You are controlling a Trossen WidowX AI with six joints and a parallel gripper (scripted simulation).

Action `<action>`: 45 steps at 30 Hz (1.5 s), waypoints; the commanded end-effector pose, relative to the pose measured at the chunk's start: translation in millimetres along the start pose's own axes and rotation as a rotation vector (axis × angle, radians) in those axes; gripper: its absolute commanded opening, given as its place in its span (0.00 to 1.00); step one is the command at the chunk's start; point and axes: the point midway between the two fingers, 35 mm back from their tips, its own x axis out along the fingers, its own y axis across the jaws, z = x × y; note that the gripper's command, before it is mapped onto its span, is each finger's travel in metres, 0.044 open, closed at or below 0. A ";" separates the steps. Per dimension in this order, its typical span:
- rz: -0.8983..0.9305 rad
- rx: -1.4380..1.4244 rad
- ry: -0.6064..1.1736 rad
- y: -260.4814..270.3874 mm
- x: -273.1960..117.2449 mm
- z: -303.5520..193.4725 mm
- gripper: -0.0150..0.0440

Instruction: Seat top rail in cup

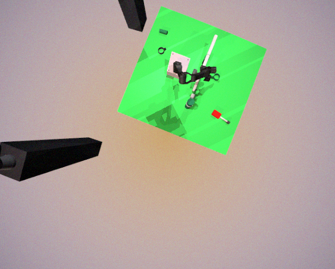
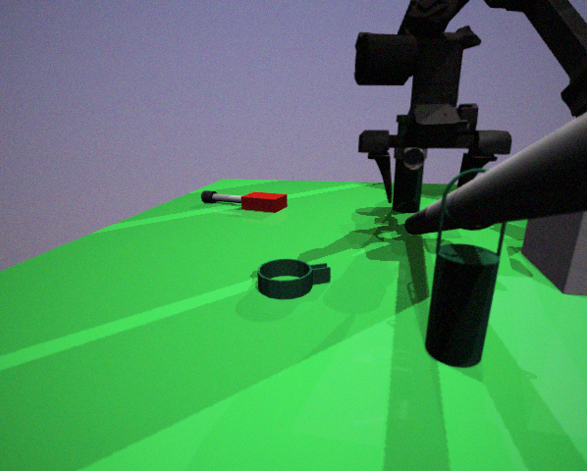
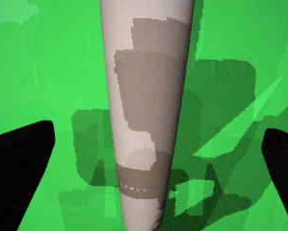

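Observation:
The pale rail point(image 1: 212, 45) point(image 2: 542, 172) point(image 3: 145, 91) passes through the green wire loop above the short post point(image 2: 461, 309). In the exterior view its cut end shows below the rail-end cup point(image 2: 413, 158) point(image 1: 192, 96), outside it. The cup is on the near side of the big green post point(image 2: 406, 194) point(image 1: 190, 101), below its cap. The band is mostly hidden by the arm. My gripper point(image 2: 425, 193) point(image 3: 161, 135) is open and empty. In the wrist view its fingers stand wide on both sides of the rail; whether they reach down to rail height is unclear.
A loose green ring clamp point(image 1: 213, 77) point(image 2: 285, 281) lies beside the rail. A red block with a pale stem point(image 1: 216, 114) point(image 2: 263, 202) lies beyond. Another ring clamp point(image 1: 161, 50) and a green cylinder point(image 1: 163, 31) lie past the arm's base.

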 end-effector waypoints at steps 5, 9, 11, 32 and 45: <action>0.006 -0.008 0.005 2.4 14.1 0.1 1.00; 0.006 -0.009 0.005 2.5 20.7 0.0 1.00; 0.006 -0.009 0.005 2.5 24.0 0.0 1.00; 0.006 -0.011 0.009 4.6 49.0 -1.6 0.82; 0.006 -0.011 0.009 4.6 49.0 -1.6 0.51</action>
